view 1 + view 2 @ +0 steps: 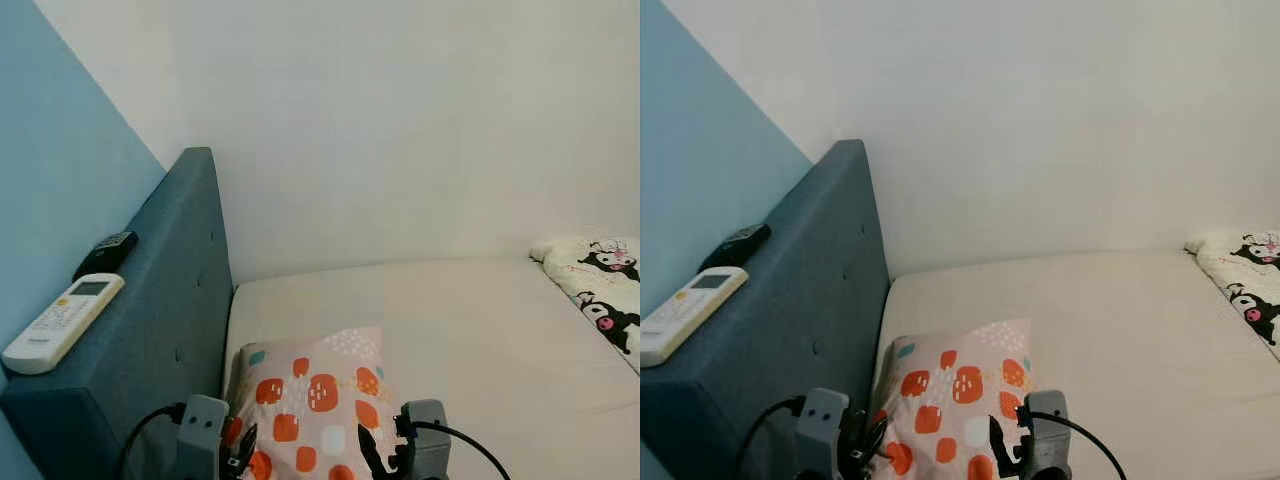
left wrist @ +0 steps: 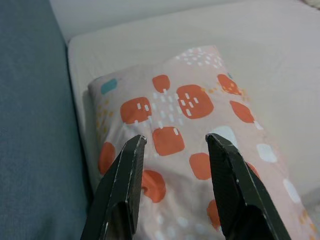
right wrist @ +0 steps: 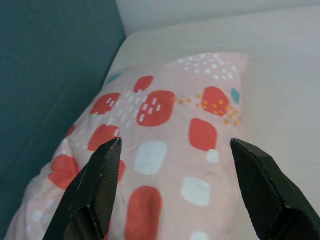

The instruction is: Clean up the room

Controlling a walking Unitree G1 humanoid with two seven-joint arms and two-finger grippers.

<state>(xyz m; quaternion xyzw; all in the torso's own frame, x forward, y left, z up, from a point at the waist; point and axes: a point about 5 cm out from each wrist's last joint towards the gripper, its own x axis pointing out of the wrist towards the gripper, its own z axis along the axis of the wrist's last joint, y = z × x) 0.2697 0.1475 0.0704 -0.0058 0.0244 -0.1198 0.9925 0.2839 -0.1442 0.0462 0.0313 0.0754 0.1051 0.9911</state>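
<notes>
A pink pillow (image 1: 315,395) with orange and white squares lies on the cream mattress (image 1: 480,330), its side close to the blue headboard (image 1: 170,300). Both grippers hover low over the pillow's near end. My left gripper (image 1: 240,452) is above the corner by the headboard; in the left wrist view the left gripper (image 2: 176,137) is open, with the pillow (image 2: 185,110) beyond its fingers. My right gripper (image 1: 372,455) is over the pillow's other side; in the right wrist view the right gripper (image 3: 176,142) is wide open above the pillow (image 3: 165,115). Neither holds anything.
On top of the headboard lie a white remote (image 1: 62,320) and, further back, a black remote (image 1: 105,253). A white cushion with cartoon figures (image 1: 600,285) sits at the bed's right edge. A white wall runs behind the bed, a blue wall on the left.
</notes>
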